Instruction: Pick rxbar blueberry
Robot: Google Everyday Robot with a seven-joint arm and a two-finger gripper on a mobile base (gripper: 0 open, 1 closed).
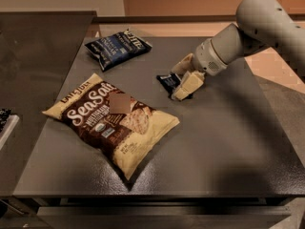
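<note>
End effector sits low on the far right of the surface, fingers apart and straddling the rxbar blueberry, seemingly lined up to close. The blue chip bag and the Sea Salt bag lie close together, left.

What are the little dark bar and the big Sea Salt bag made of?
The little bar, right at the pincer above the table, is probably wrapped in thin dark plastic film: flat, with small white print. The Sea Salt bag looks like matte, maybe papery plastic: puffy, with crimped ends.
</note>
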